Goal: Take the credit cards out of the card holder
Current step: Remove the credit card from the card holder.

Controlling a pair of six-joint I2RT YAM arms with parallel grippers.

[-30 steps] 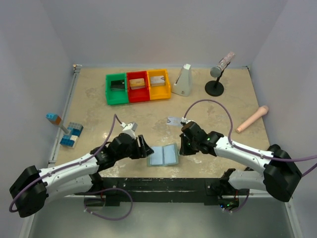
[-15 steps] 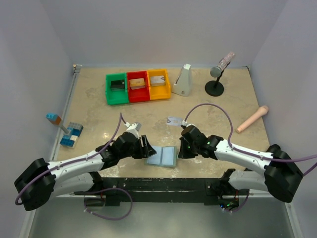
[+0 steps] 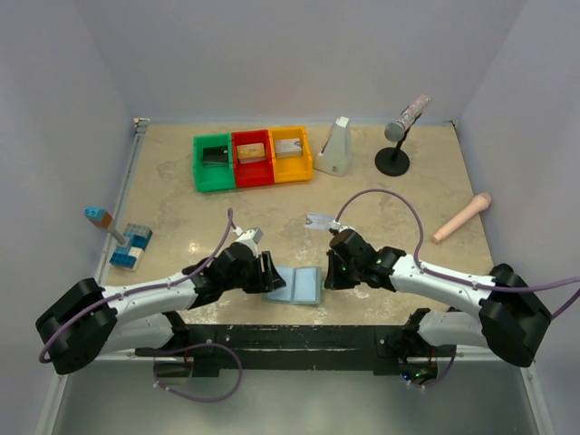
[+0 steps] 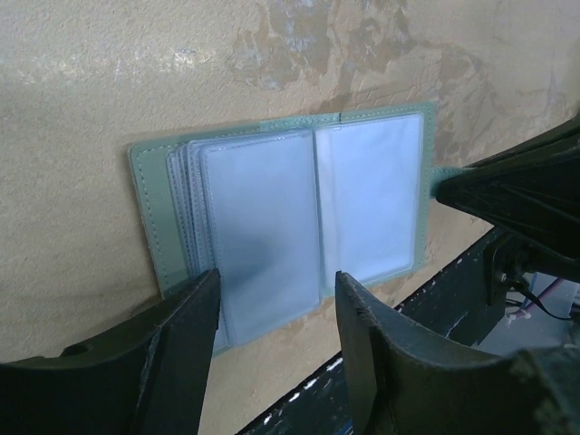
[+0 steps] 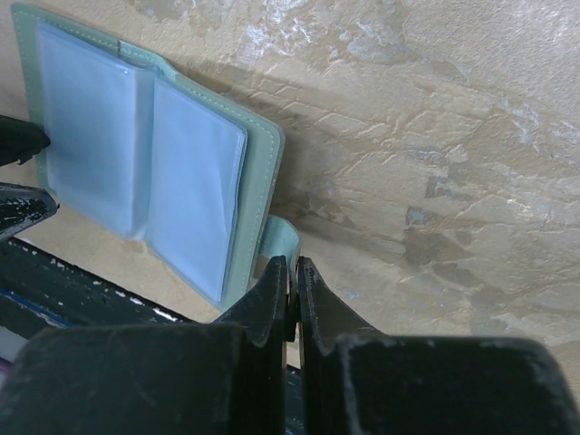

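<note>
The card holder (image 3: 299, 285) lies open near the table's front edge, its pale blue pockets (image 4: 299, 208) facing up, and no card shows in them. My left gripper (image 3: 270, 274) is open, its jaws standing over the holder's left near corner (image 4: 276, 299). My right gripper (image 3: 328, 272) is shut on the holder's snap tab (image 5: 281, 240) at its right side. A silver-grey credit card (image 3: 317, 220) lies on the table behind the right gripper. A black card-like thing (image 3: 215, 154) sits in the green bin.
Green (image 3: 201, 172), red (image 3: 252, 167) and yellow (image 3: 291, 163) bins stand in a row at the back. A white metronome-like block (image 3: 335, 147), a microphone on a stand (image 3: 397, 136) and a pink cylinder (image 3: 462, 217) are at the right. Blue toy bricks (image 3: 127, 245) lie left.
My left gripper has come down at the holder's left edge. The right gripper has shifted slightly down and left, still on the tab.
</note>
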